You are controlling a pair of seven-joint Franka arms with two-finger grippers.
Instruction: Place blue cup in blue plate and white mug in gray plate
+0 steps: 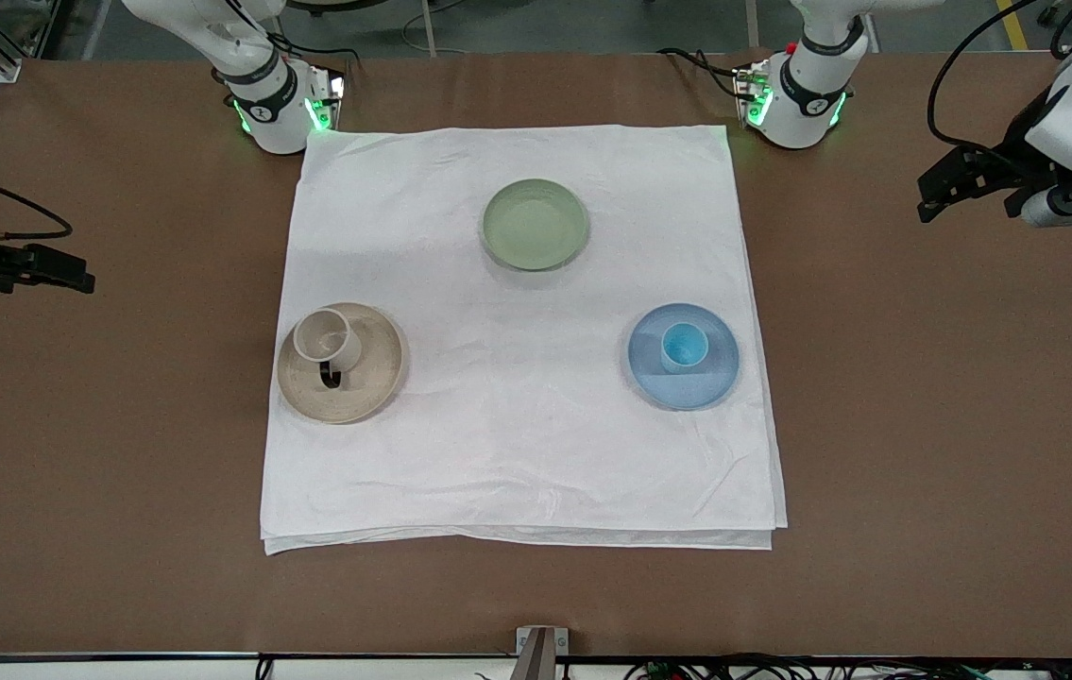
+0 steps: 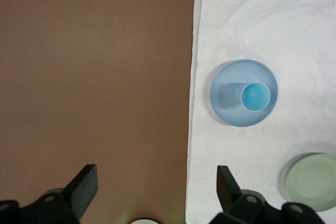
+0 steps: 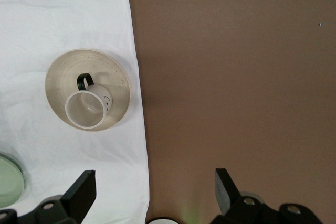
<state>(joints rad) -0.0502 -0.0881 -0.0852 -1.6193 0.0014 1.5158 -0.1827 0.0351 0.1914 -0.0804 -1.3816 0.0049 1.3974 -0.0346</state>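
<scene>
The light-blue cup [image 1: 684, 347] stands upright in the blue plate [image 1: 717, 380], on the cloth toward the left arm's end of the table. The white mug [image 1: 326, 338] with a black handle stands on the sandy gray plate [image 1: 377, 380], toward the right arm's end. My left gripper [image 1: 927, 196] is open and empty over the bare brown table beside the cloth. In its wrist view [image 2: 156, 174] the cup [image 2: 255, 96] and blue plate [image 2: 226, 106] show. My right gripper [image 1: 73, 274] is open and empty over bare table. In its wrist view [image 3: 155, 177] the mug [image 3: 84, 111] and gray plate [image 3: 63, 72] show.
A white cloth [image 1: 517, 425] covers the middle of the brown table. A pale green plate [image 1: 535, 225] lies empty on it, farther from the front camera than the other two plates. The arms' bases stand at the cloth's corners nearest the robots.
</scene>
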